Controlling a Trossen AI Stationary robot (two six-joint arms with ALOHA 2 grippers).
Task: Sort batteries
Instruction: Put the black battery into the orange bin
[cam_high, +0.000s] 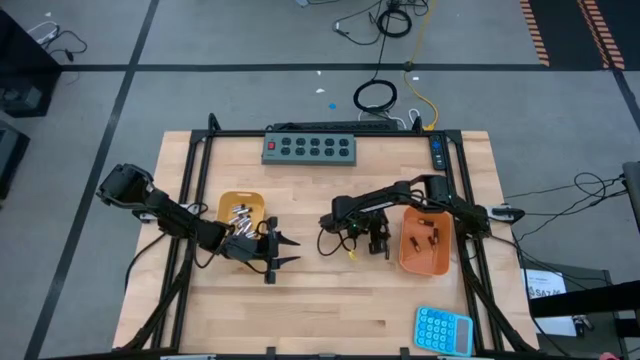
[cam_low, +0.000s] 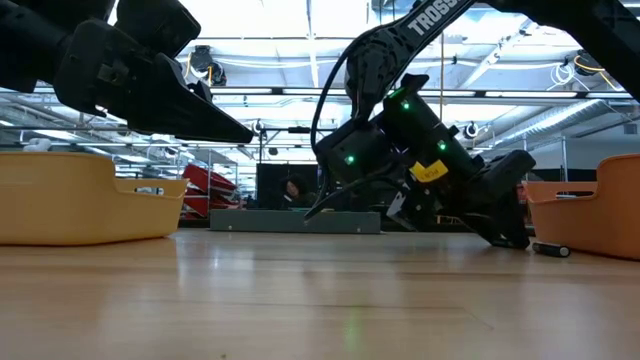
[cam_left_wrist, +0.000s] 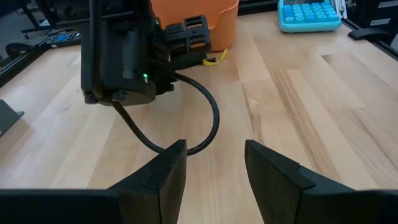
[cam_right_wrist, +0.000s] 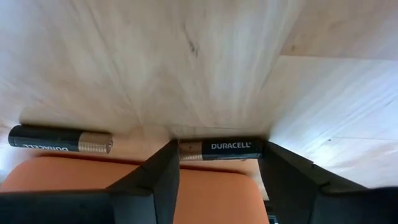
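Observation:
Two dark batteries lie on the wood along the wall of the orange tray (cam_right_wrist: 205, 193). One battery (cam_right_wrist: 233, 147) lies across the gap of my right gripper (cam_right_wrist: 221, 155), whose fingers stand apart with their tips in front of its two ends. The other battery (cam_right_wrist: 60, 140) lies clear to one side and also shows in the low view (cam_low: 550, 250). The orange tray (cam_high: 425, 262) holds dark batteries (cam_high: 425, 232). The yellow tray (cam_high: 240, 203) holds silver batteries (cam_high: 240, 213). My left gripper (cam_high: 288, 252) hovers open beside the yellow tray, with nothing between its fingers. My right gripper comes down slanting at the battery beside the orange tray, with the battery lying from finger to finger. Its fingertips (cam_right_wrist: 168, 163) cover both ends of the battery, which rests flat on the table. Whether they touch it I cannot tell.
A grey power strip (cam_high: 310, 148) lies at the table's far edge. A blue calculator (cam_high: 443, 330) sits at the near right corner. A black cable (cam_left_wrist: 208, 118) loops from the right arm above the wood between the two grippers. Bare wood lies along the near edge.

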